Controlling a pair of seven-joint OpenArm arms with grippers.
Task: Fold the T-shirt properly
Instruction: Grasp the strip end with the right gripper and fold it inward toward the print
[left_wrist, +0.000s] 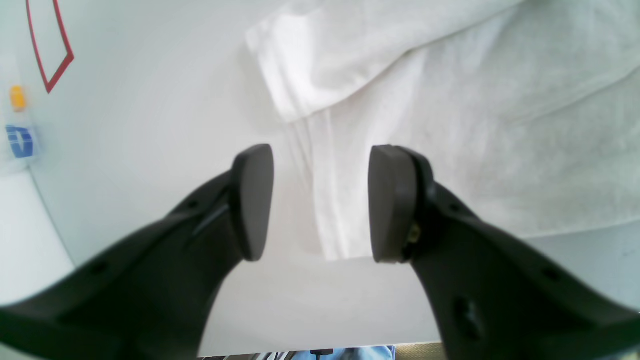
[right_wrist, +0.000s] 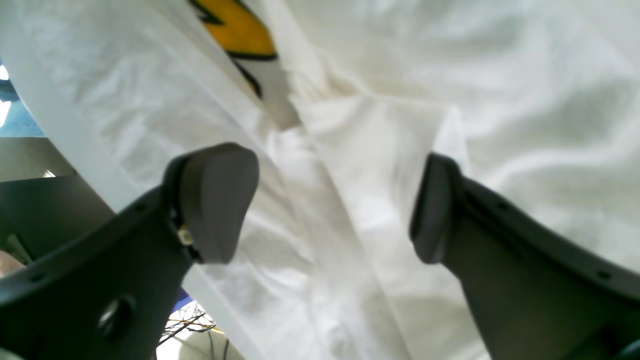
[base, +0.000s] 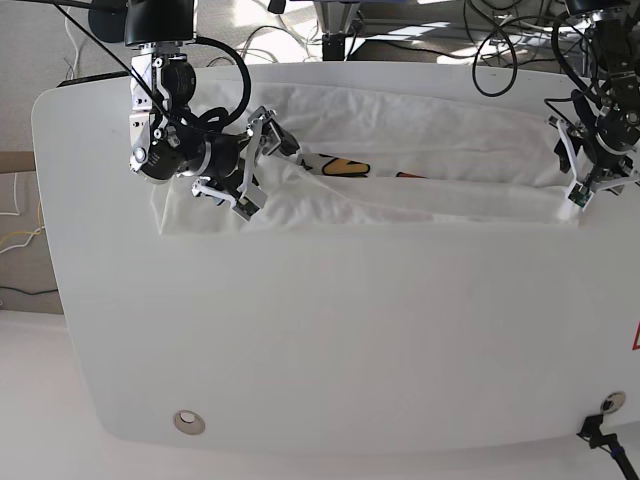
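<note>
The right hand is standing open, the left is part shut — left hand over the shirt corner at 3 o'clock, right hand at 9. Each should be pinching one layer only.

White table, cables behind, small fittings along its edges

You'll see the white table filling the base view; a round metal grommet sits at 7 o'clock, a black plug at 5 o'clock, a red outline marking at 4 o'clock. Black cables tangle past the far edge from 12 to 1 o'clock.
</note>
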